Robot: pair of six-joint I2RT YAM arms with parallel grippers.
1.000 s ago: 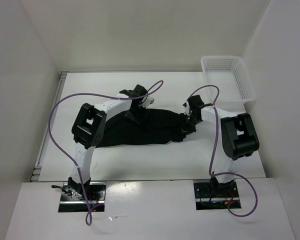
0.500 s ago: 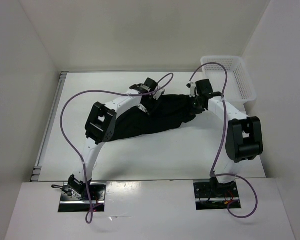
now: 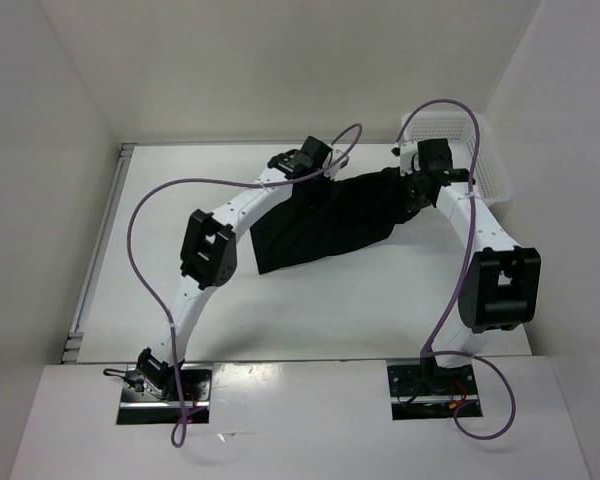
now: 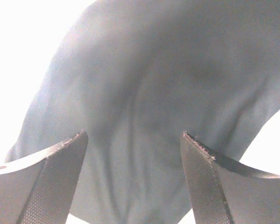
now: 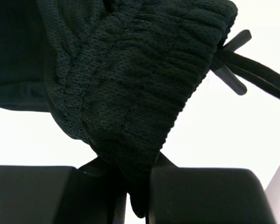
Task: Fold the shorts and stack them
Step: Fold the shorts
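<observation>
The black shorts (image 3: pixel 330 220) lie spread on the white table, their right end raised toward the back right. My right gripper (image 3: pixel 416 186) is shut on the ribbed waistband (image 5: pixel 130 70), which is pinched between its fingers (image 5: pixel 135 186). The drawstring (image 5: pixel 252 65) hangs off to the right. My left gripper (image 3: pixel 310 172) is over the shorts' far left edge. Its fingers are wide apart (image 4: pixel 133 140), with smooth fabric (image 4: pixel 168 84) filling the view beyond them and nothing pinched between them.
A white mesh basket (image 3: pixel 495 175) stands at the back right corner, partly hidden by the right arm and its purple cable. White walls close in the table at left, back and right. Bare table lies in front of the shorts.
Both arms have reached farther back and to the right, and the shorts have been dragged with them toward the basket. The shorts now sit higher and more slanted on the table.
</observation>
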